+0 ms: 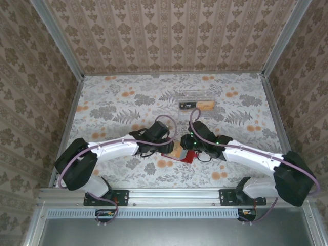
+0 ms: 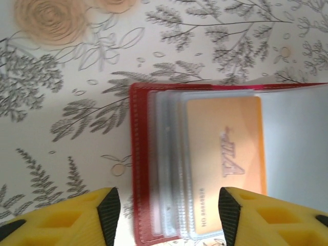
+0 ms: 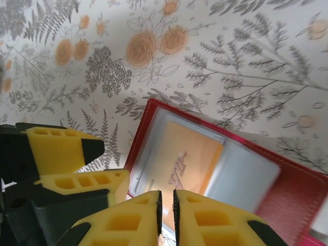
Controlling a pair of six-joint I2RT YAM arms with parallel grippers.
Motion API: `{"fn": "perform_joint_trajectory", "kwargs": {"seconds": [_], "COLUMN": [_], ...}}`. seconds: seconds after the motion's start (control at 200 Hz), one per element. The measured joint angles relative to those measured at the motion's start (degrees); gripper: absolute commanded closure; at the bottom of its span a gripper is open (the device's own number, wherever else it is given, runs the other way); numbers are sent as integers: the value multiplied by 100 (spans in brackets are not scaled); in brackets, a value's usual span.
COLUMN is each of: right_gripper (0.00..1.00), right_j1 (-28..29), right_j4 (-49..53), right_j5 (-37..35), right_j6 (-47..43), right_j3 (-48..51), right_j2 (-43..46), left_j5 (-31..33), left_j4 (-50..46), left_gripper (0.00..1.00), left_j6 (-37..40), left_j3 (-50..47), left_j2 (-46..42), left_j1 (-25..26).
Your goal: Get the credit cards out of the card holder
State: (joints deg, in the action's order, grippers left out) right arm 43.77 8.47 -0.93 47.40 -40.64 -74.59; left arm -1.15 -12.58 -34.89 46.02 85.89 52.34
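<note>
Left wrist view: the card holder (image 2: 141,154) lies open on the floral table (image 1: 128,97), near its front middle, with an orange card (image 2: 225,154) in its clear pockets. The left gripper (image 2: 169,207) is spread wide over the pockets' near end. The right gripper (image 3: 166,205) has its fingers pressed almost together above the card holder; they do not pinch the card.

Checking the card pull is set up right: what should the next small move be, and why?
Probably lower the right gripper to the card holder. Its jaws stand nearly together well above the holder, the card sits pocketed in the open card holder, and the open left gripper straddles the holder, placed to steady it.
</note>
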Motion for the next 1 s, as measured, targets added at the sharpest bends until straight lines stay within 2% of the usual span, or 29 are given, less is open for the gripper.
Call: {"fn": "perform_joint_trajectory", "kwargs": {"seconds": [0.07,0.21,0.275,0.405,0.5,0.58,1.0], "right_gripper": [82,80,76,76,77,77,78], "right_j1": [4,4,2,-13,-44,-74,-177], "right_j4": [-20,-160,-269,-721,-975,-1172,-1781], "right_j5": [42,136,184,389,557,651,850], "right_j6": [81,192,254,404,498,566,732], "right_j3": [-2,186,326,560,669,706,990], "right_j2": [-238,-417,-417,-634,-866,-1005,-1056], "left_j5": [-177,-595,-767,-1005,-1121,-1176,-1257], "left_j4": [144,496,691,968,1084,1119,1309], "left_gripper": [49,66,68,75,75,80,82], "left_j6": [-35,-114,-149,-151,-155,-155,-201], "left_j3": [-160,-293,-293,-293,-293,-293,-286], "left_j2": [-87,-111,-76,136,332,463,708], "left_j1": [-127,-219,-219,-234,-258,-289,-295]}}
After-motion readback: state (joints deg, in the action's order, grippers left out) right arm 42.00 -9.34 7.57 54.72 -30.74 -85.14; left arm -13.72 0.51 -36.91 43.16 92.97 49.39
